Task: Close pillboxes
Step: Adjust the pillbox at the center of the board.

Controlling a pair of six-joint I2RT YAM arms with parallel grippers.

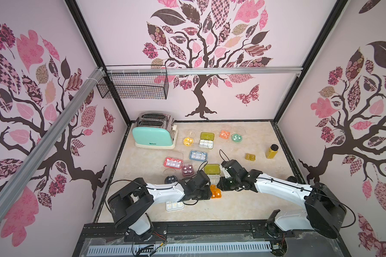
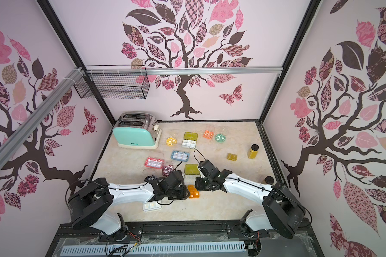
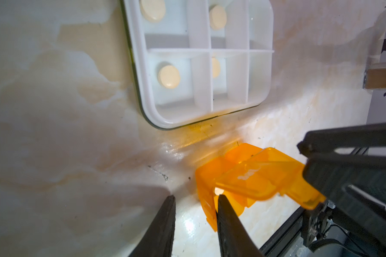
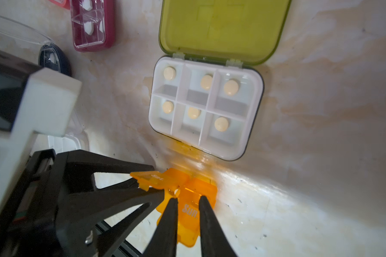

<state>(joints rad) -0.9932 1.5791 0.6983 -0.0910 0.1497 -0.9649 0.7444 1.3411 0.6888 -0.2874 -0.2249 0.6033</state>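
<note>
The left gripper (image 3: 196,198) is held parted against the orange pillbox (image 3: 250,178). The right gripper (image 4: 188,199) is narrowed over it; a grip cannot be told.

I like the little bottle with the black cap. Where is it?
In both top views the bottle stands upright near the table's right edge, just right of the small yellow-brown block.

- The toaster (image 1: 154,133) stands at the tabletop's (image 1: 243,207) back left corner.
- The bottle (image 1: 271,151) stands near its right edge.
- Between them lie scattered pillboxes (image 1: 198,155).
</note>
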